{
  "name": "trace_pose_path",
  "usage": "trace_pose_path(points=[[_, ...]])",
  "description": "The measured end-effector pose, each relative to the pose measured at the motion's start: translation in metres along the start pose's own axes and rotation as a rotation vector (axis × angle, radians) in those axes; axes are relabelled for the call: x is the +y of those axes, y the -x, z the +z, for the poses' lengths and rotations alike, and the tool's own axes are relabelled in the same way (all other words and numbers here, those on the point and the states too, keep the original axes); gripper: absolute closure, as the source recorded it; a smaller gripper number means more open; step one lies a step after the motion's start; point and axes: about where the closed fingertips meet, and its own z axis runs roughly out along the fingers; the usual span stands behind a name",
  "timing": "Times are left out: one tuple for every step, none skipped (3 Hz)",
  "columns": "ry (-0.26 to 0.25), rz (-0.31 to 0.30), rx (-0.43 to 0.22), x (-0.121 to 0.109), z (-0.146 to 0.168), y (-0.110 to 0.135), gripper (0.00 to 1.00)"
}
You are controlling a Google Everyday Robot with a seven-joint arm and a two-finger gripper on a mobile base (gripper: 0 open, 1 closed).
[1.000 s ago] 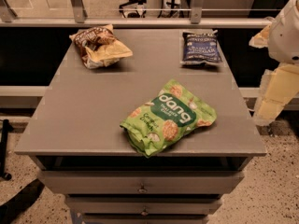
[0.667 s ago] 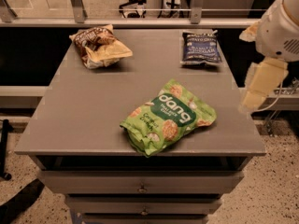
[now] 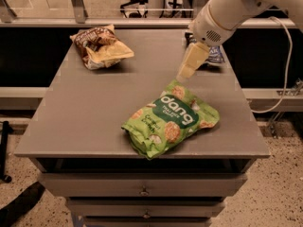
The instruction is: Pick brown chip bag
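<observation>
While the white arm (image 3: 227,13) stretched in from the upper right of the camera view, its cream-coloured gripper (image 3: 183,74) was over the far right part of the grey table (image 3: 85,112), pointing down and to the left. The gripper's tip stood just beyond the far edge of the green "dang" bag (image 3: 170,119). Whether it touched the table top or hovered above it could not be told. Whether the gripper was spread or pressed together could not be told either, as it showed only as one pale tapering shape.

The brown chip bag (image 3: 100,46) lay at the far left corner of the table. It was wrinkled, dark brown with pale lettering in its upper part and pale yellow-tan in its lower part. It was well apart from the gripper, with bare table top between the two, and it lay flat with nothing touching it.

The green "dang" bag lay right of centre, near the front edge, with its lettering slanted. A dark blue bag (image 3: 217,55) lay at the far right, mostly hidden behind the gripper. Grey drawers (image 3: 142,186) with small knobs sat beneath the table top. A pale cable (image 3: 285,65) hung down at the right, over a speckled floor (image 3: 279,183).
</observation>
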Motion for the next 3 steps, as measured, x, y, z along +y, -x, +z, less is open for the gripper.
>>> trace_pose_path(points=[[-0.002, 0.002, -0.031, -0.005, 0.009, 0.006, 0.00], [-0.003, 0.003, -0.065, -0.010, 0.019, 0.013, 0.00], [-0.010, 0.028, -0.141, -0.033, 0.050, 0.041, 0.00]])
